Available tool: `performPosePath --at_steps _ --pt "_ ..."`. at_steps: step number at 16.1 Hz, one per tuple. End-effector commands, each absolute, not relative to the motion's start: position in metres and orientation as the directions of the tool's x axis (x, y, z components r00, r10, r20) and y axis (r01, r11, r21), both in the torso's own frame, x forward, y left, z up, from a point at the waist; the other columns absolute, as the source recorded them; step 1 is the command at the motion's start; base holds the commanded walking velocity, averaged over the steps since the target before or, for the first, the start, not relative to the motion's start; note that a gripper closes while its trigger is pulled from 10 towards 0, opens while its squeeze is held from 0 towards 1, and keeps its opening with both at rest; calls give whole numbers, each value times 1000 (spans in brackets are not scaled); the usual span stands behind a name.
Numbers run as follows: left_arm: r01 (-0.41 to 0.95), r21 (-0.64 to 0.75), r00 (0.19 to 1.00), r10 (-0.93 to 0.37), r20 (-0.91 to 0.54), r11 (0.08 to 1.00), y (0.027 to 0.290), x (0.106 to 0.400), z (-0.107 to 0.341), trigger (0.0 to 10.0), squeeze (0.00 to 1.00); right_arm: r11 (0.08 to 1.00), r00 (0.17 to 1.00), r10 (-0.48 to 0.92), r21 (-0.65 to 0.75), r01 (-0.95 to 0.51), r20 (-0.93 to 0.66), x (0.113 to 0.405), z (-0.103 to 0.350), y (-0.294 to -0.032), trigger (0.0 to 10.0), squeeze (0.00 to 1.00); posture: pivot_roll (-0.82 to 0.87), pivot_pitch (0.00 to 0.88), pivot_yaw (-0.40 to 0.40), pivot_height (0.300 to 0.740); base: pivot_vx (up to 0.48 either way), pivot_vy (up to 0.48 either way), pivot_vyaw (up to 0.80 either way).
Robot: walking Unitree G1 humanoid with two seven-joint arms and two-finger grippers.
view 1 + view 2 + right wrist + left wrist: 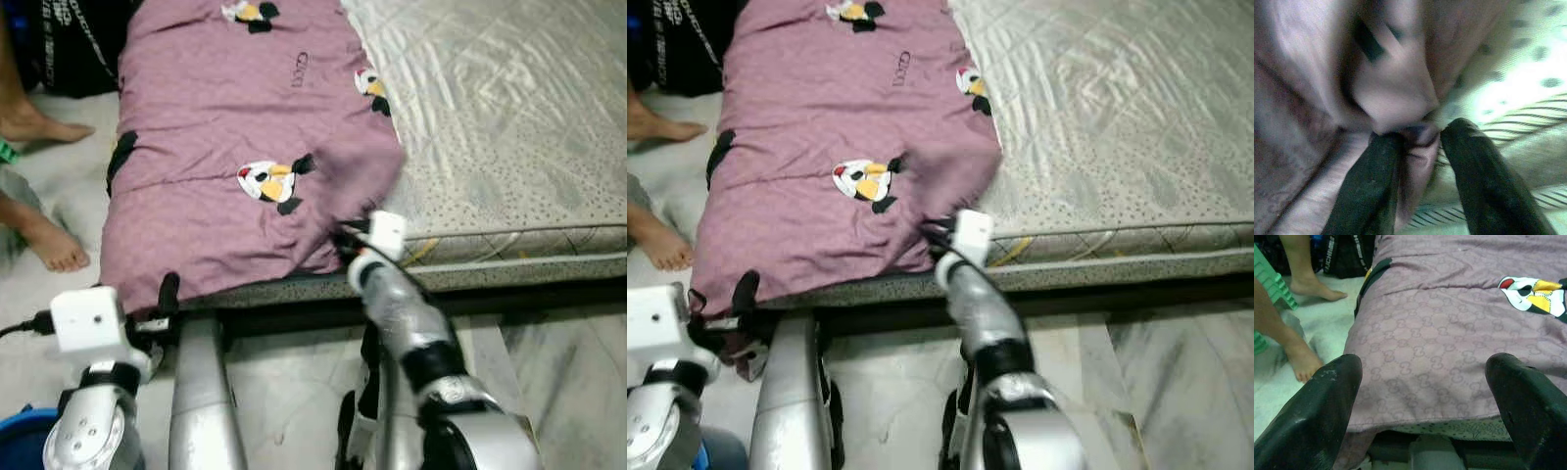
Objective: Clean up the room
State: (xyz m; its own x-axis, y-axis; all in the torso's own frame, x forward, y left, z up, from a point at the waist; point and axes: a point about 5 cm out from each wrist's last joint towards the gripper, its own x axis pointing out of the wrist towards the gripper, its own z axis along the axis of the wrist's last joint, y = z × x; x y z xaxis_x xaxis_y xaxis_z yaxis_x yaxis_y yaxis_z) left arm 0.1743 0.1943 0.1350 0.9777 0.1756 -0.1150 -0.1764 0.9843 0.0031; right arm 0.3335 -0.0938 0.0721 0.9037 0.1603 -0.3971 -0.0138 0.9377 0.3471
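Mauve penguin-print blanket (235, 127) lies lengthwise along the grey mattress (509, 127), near edge overhanging; right gripper (1418, 147) pinches its corner fold, left gripper (1425, 396) spread wide, empty.

Blanket (235, 127): mauve-purple, faint repeating monogram print, several cartoon penguin patches in white, black and yellow. Lies spread over the left part of the mattress (509, 127), fairly flat with shallow creases. Near edge hangs over the mattress front edge; left side drapes over the side. Near-right corner is bunched and folded at the mattress front edge. Mattress: pale grey-green quilted top, dotted side panel, bare to the right of the blanket.
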Motion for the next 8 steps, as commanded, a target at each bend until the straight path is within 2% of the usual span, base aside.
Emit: performPosePath --at_steps 1,2,8 --pt "-173 7 974 172 -150 985 196 174 128 10000 0 939 860 61 322 123 -506 314 52 -134 0 0 138 169 -58 522 0 0 0" --pt "-159 7 975 158 -154 987 195 178 126 10000 0 937 855 29 312 158 -518 305 51 -150 0 0 126 158 -53 522 0 0 0" --pt "-126 9 979 126 -159 992 196 194 120 10000 0 941 811 -51 245 235 -582 263 60 -193 0 0 73 107 -36 522 0 0 0"
